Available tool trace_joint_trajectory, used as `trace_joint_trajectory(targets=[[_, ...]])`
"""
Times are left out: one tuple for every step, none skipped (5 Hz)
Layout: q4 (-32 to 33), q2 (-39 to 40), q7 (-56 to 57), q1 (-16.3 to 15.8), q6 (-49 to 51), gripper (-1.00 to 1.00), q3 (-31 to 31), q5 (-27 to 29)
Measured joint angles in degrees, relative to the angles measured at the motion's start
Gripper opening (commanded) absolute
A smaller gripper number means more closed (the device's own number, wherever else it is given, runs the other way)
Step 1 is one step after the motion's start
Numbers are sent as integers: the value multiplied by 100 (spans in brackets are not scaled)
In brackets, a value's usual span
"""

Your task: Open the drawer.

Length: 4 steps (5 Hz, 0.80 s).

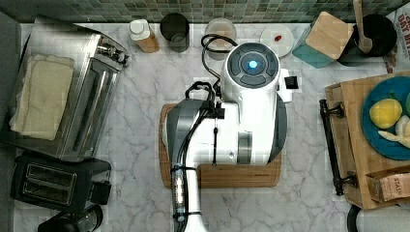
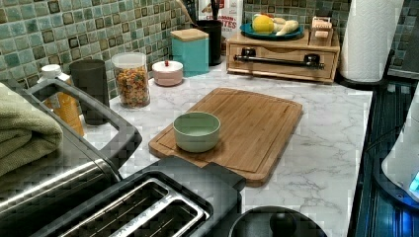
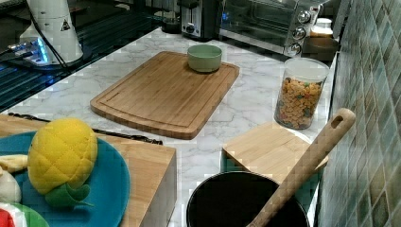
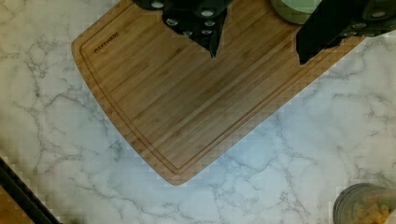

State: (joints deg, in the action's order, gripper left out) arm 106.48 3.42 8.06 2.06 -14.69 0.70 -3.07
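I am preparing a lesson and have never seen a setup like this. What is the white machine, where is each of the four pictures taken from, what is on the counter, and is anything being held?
The white machine is a robot arm, seen from above in the top view. Two side cameras show the same marble counter from opposite ends. The fourth camera rides on the arm's wrist, looking down past its gripper, whose two dark fingers stand apart and hold nothing.

On the counter lie a bamboo cutting board with a green bowl on it, a jar of colourful pasta, a toaster oven and a toaster. The drawer, with its black bar handle, looks shut.
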Motion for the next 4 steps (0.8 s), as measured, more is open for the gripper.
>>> trace_joint_trajectory(targets=[[0, 18, 1, 1, -1, 100, 0, -13], [22, 53, 1, 5, -131, 100, 18, -13], [84, 49, 407, 38, -109, 100, 11, -112], [543, -194, 1621, 67, -257, 100, 11, -141]])
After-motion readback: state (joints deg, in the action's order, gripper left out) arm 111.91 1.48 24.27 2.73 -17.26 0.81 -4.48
